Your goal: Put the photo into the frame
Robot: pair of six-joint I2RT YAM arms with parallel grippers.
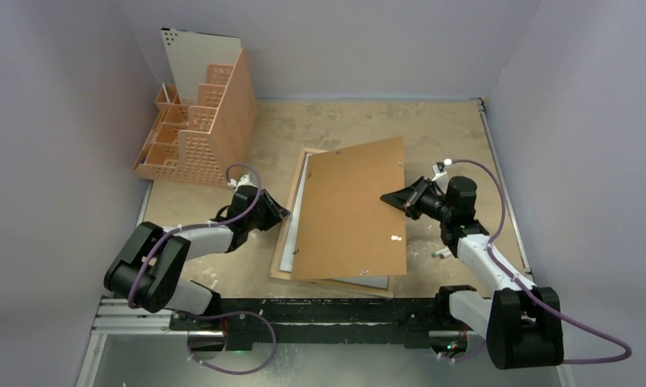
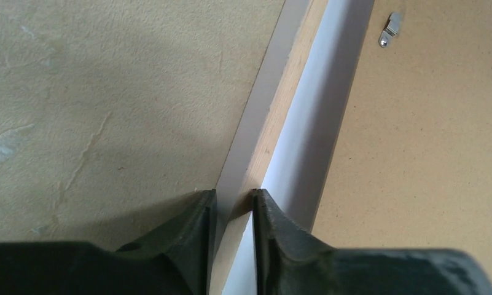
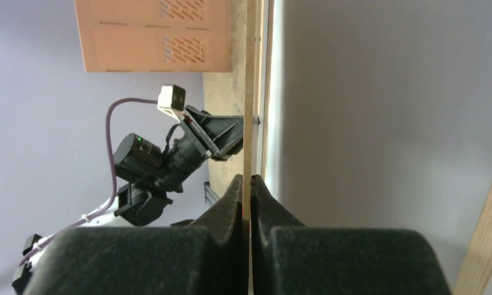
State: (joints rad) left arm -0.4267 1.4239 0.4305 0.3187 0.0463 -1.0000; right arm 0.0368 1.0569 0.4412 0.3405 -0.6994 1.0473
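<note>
Frame (image 1: pixel 281 260), thin rectangular light-wood rim with clear pane, lies back-up on the tan worktop (image 1: pixel 343 121); probably stiff, light, breakable, best held by its rim. Left tool (image 2: pixel 231 196) pinches that rim; right tool (image 3: pixel 248 181) pinches the brown hardboard backing sheet (image 1: pixel 352 210).

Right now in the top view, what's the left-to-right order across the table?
Order: orange organizer → left jaws → frame, its left rim showing → brown backing board → right jaws at the board's right edge.
</note>
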